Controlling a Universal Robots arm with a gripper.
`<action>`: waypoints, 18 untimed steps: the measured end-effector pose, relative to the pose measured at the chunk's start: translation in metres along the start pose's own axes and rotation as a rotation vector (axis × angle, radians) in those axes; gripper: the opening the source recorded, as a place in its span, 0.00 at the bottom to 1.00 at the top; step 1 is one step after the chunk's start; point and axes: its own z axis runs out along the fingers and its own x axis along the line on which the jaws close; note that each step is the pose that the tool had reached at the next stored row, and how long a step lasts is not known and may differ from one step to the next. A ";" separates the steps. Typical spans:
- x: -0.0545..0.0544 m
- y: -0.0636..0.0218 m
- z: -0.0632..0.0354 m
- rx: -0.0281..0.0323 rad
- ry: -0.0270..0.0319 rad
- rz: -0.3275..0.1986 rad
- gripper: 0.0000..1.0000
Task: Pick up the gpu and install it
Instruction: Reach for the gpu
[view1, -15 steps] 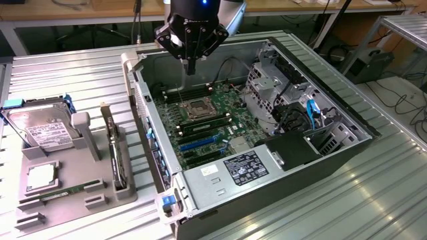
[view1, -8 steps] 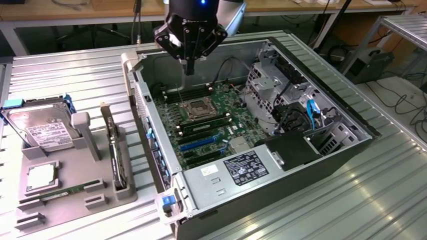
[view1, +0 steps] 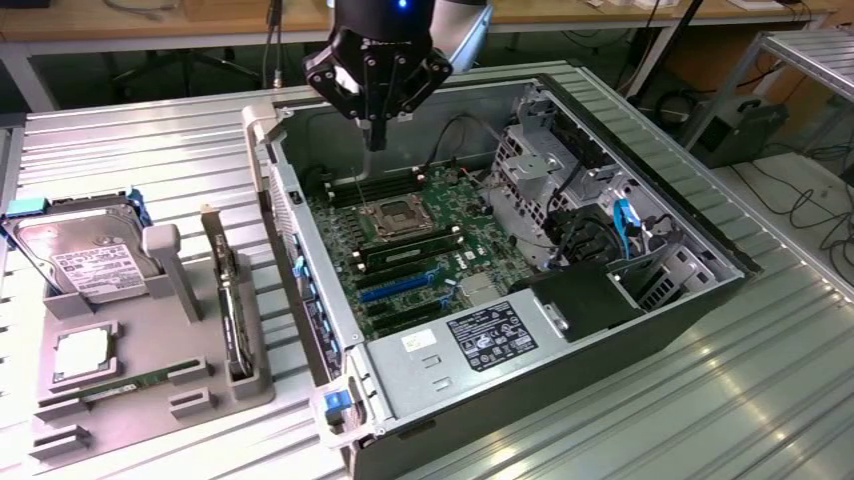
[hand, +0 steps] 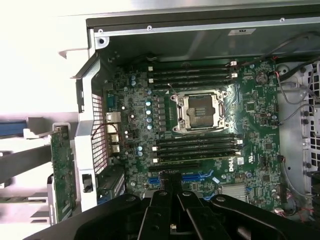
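Shut, empty jaws hang top middle in the exterior view; the gpu (view1: 230, 300) stands lower left, long side running top to bottom.

exterior: high oblique look down on open computer case (view1: 587, 385) | wrist: close, straight down | shared: motherboard (hand: 260, 100)

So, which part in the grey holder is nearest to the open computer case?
The gpu: the thin dark card standing on edge in the holder, right beside the case. The hard drive, processor chip and memory stick sit farther off.
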 end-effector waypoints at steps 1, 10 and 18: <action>0.000 0.0000 0.0000 0.0000 0.0000 0.000 0.11; 0.003 -0.0002 -0.0001 0.0000 0.0000 0.000 0.11; 0.005 -0.0004 -0.0002 0.0000 0.0000 0.000 0.11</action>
